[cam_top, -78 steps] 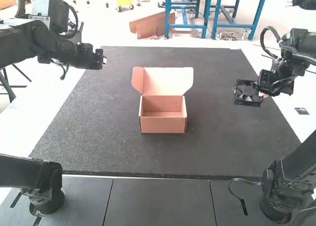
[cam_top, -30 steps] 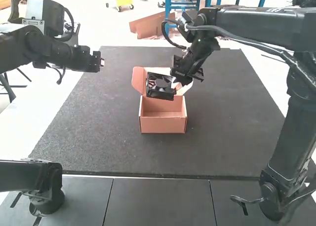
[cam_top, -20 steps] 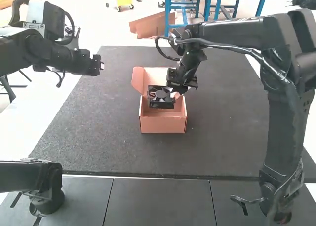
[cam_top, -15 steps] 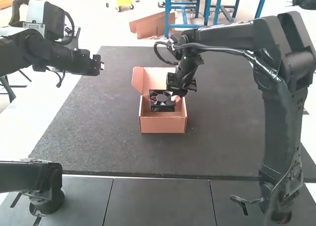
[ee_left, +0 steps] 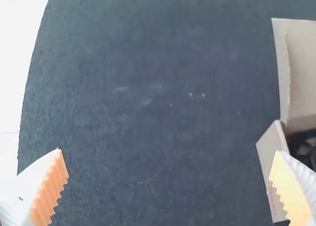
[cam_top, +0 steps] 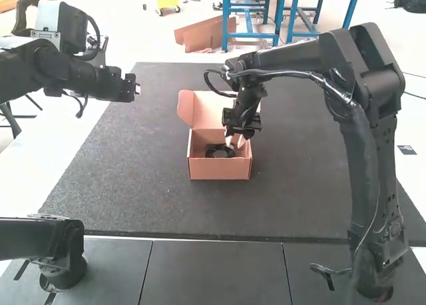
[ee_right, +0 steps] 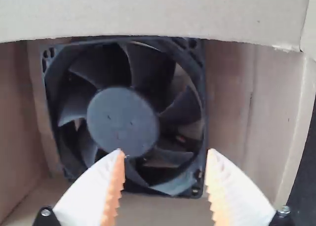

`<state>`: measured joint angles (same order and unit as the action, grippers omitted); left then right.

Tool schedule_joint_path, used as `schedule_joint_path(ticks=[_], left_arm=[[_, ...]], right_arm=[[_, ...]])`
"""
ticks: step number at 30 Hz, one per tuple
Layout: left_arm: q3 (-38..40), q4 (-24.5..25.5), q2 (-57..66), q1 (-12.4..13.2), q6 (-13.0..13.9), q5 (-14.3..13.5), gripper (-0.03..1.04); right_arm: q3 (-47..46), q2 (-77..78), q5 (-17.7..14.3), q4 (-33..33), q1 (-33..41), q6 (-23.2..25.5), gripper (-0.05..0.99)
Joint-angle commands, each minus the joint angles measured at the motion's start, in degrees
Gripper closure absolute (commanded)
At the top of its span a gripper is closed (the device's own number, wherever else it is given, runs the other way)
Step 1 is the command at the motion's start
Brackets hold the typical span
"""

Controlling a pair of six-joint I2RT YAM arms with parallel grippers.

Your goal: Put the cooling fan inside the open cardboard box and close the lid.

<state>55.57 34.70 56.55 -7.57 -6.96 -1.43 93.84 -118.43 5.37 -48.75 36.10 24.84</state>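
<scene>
Black fan (ee_right: 123, 117) in box (cam_top: 219, 166), right pincer (ee_right: 165, 159) parted

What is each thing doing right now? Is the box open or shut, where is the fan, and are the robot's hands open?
Cardboard box: upright, top open.
Lid: standing up at the back, not closed.
Cooling fan: lying flat inside the box.
Right hand: open, just above the fan, not gripping it.
Left hand: open and empty, off to the box's side.
</scene>
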Motion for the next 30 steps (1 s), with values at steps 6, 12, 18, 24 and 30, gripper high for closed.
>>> schedule_joint_path(ticks=[6, 12, 18, 24, 30], left_arm=[[0.0, -2.9, 0.0, -0.4, -0.4, 0.4, 0.04], [-0.1, -6.3, 4.7, -0.4, -0.5, 0.4, 0.04], [0.5, -10.9, 10.2, -0.4, -0.4, -0.7, 0.04], [1.7, -14.6, 15.7, -0.5, -0.4, -1.9, 0.04], [3.7, -18.1, 21.8, -1.3, -0.4, -2.2, 0.04]], right_arm=[[12.4, 2.2, 9.0, -3.1, -2.0, -0.6, 0.03], [18.1, 6.0, 4.1, -5.1, -7.1, -7.3, 0.03], [13.5, 10.0, -5.4, -3.6, -11.8, -14.8, 0.03], [4.2, 14.9, -7.0, 5.5, -14.2, -18.4, 0.03], [-2.6, 16.4, -6.9, 14.3, -14.6, -19.4, 0.03]])
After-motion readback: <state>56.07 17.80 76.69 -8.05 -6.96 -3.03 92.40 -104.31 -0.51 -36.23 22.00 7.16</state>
